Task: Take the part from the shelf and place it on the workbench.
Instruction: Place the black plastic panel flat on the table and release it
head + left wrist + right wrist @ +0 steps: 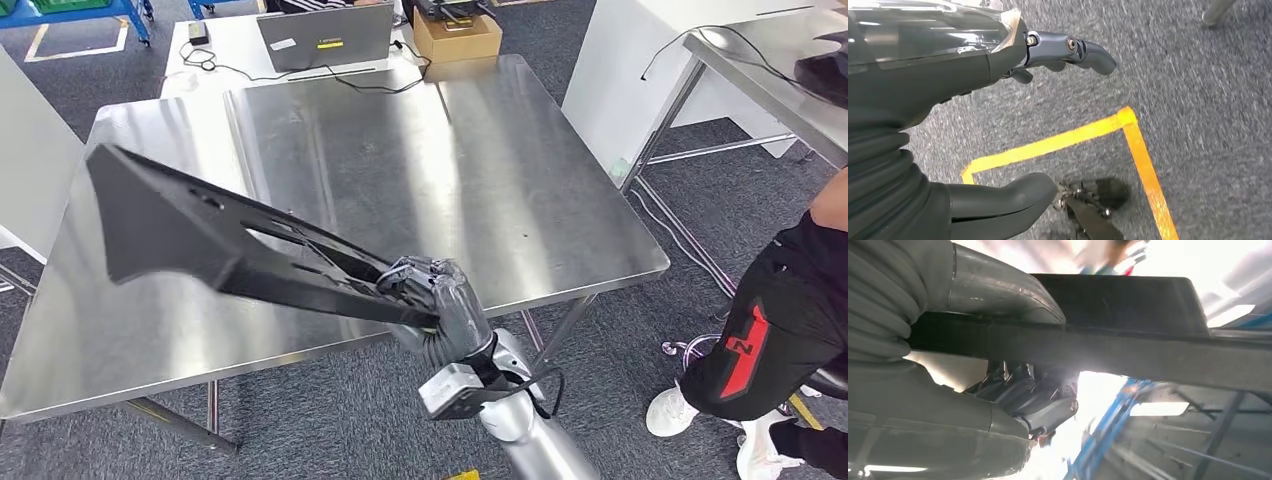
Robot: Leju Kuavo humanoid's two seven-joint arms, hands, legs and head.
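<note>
A long black plastic part (200,235) with slots and a wide flared end slants over the left half of the steel workbench (500,180), above its surface. My right hand (435,300) grips its narrow end near the bench's front edge. The right wrist view has the same part (1128,315) as a dark bar across my thumb and fingers (1038,400). My left hand (998,125) hangs over grey carpet, fingers apart and holding nothing.
At the bench's far edge stand a laptop (325,38) and a cardboard box (457,38), with cables trailing. A second steel table (770,70) is at the right. A person in black trousers (775,320) sits close at the right. Yellow floor tape (1128,135) marks the carpet.
</note>
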